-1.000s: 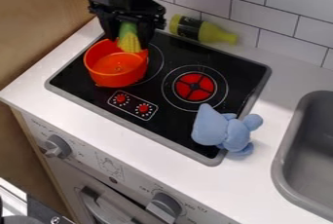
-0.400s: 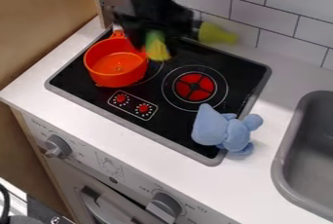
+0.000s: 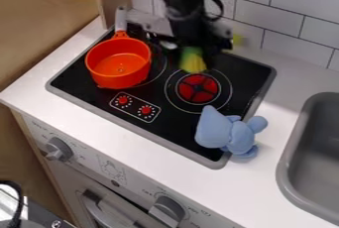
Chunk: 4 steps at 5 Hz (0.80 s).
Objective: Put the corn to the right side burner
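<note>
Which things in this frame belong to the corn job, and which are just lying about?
Part of the job:
- corn, held by the pincer just behind the burner
- right side burner, the red one on the stove

Just lying about:
- orange pot on the stove's left side
- blue plush toy at the stove's front right
- yellow-green bottle, mostly hidden behind the arm

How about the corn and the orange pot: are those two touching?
Apart. The camera view shows it: a strip of black stovetop lies between the orange pot and the corn.
</note>
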Each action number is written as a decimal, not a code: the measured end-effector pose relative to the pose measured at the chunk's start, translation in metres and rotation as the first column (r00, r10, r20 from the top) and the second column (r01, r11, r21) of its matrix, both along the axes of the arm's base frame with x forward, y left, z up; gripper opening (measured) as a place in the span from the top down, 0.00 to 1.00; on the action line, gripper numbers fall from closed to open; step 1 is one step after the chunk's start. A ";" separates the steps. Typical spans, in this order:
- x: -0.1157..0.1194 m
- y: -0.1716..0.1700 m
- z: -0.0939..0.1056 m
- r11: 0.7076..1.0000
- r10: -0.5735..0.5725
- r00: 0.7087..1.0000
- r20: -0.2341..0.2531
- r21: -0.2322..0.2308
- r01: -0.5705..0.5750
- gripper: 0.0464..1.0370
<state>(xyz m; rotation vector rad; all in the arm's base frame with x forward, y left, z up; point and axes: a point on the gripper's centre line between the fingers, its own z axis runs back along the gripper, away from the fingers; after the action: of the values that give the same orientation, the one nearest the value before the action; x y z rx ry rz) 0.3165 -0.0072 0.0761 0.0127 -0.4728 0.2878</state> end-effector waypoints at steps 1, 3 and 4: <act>0.000 -0.009 -0.004 0.999 0.006 1.000 0.009 0.037 -0.006 0.35; -0.003 -0.012 -0.012 0.998 0.009 1.000 0.009 0.066 -0.010 0.35; -0.003 -0.013 -0.021 0.998 0.004 1.000 0.020 0.059 -0.005 0.30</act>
<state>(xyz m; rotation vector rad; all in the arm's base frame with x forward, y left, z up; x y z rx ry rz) 0.3139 -0.0199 0.0555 0.0685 -0.5014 0.2783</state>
